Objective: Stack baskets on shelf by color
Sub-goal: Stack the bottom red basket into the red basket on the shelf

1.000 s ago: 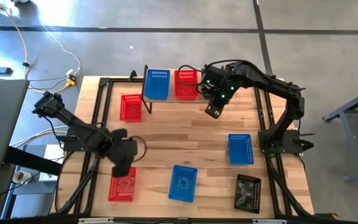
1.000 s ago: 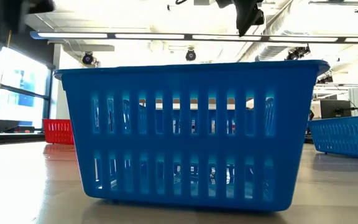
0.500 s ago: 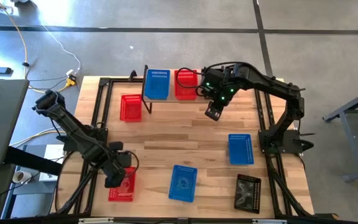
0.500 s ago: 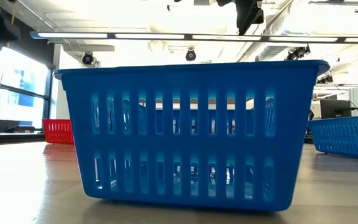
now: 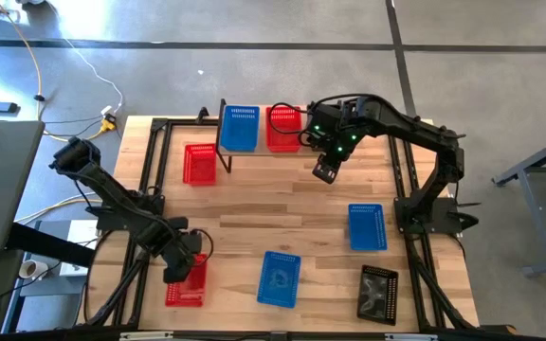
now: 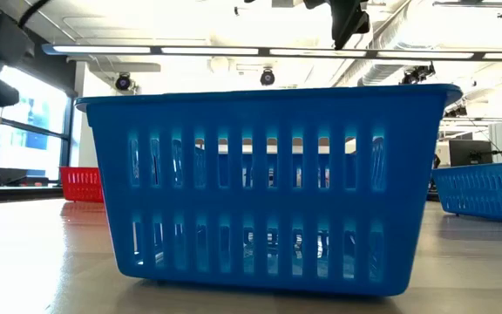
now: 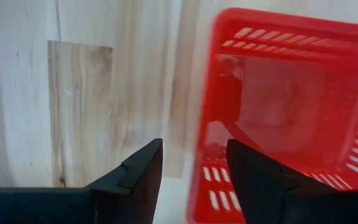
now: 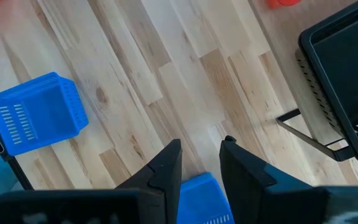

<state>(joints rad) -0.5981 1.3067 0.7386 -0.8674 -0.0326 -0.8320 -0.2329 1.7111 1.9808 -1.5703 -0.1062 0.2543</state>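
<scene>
Hovering over the front-left red basket (image 5: 187, 282), the left gripper (image 7: 190, 177) straddles its rim at the table's seven o'clock, fingers parted, gripping nothing; the right gripper (image 5: 324, 170) hangs at one o'clock, slightly open, empty.

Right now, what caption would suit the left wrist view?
Open left tool straddling the rim of a red basket on the wooden table.

A large blue basket (image 6: 264, 187) is seen close up on the wooden tabletop (image 6: 42, 262), filling most of the view. A red basket (image 6: 82, 184) is seen well behind it at the left, and another blue basket (image 6: 485, 192) at the right edge. Dark arm parts are seen overhead.
</scene>
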